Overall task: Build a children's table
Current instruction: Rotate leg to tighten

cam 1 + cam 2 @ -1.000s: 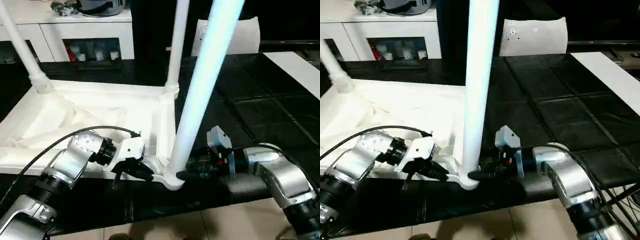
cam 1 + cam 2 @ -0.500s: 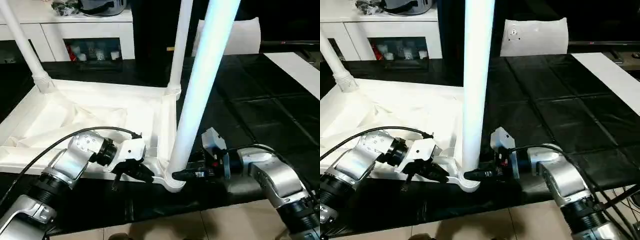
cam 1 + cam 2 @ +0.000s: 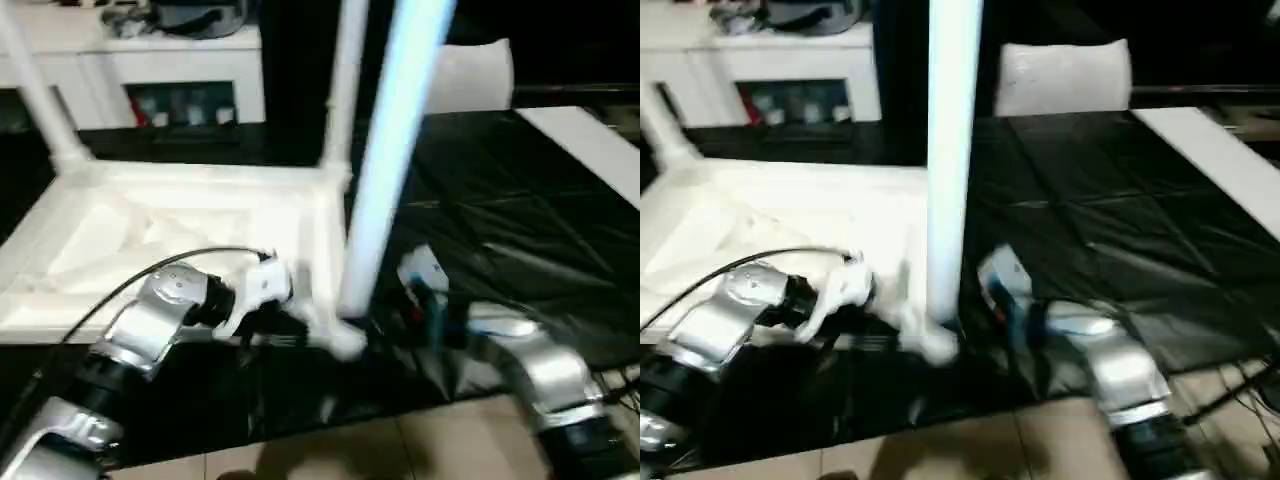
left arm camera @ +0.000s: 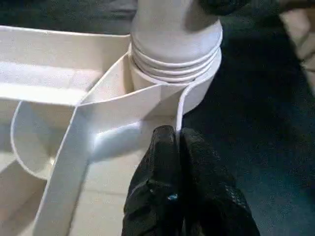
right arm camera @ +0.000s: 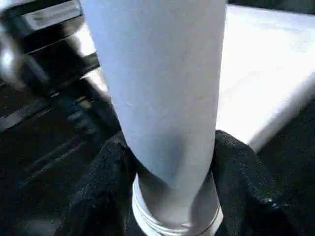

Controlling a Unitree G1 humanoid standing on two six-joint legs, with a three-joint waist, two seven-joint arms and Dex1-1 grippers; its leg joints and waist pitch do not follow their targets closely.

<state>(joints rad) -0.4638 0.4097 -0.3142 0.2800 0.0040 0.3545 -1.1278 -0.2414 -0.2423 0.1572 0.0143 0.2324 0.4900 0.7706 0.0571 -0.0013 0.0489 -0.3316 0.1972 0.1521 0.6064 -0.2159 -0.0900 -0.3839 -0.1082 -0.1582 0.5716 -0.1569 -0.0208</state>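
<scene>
Left tool (image 4: 178, 142) has its two black fingers pressed together, tips against the outer rim of the upturned table top (image 3: 190, 215) just beside the near corner socket (image 4: 197, 81). Right tool (image 5: 170, 196) clasps the base of the near leg (image 3: 385, 150), one black finger (image 5: 106, 182) on each side of it, just above the threaded collar seated in that socket. From that socket the leg rises upright. The table top lies ribbed side up on the black bench (image 3: 520, 200), its near corner close to the bench's front edge. Two more legs (image 3: 340, 90) stand at its far corners. Right of the near leg the bench surface is open; behind the table top stand a white cabinet (image 3: 150, 70) and a white chair (image 3: 1065, 75).
</scene>
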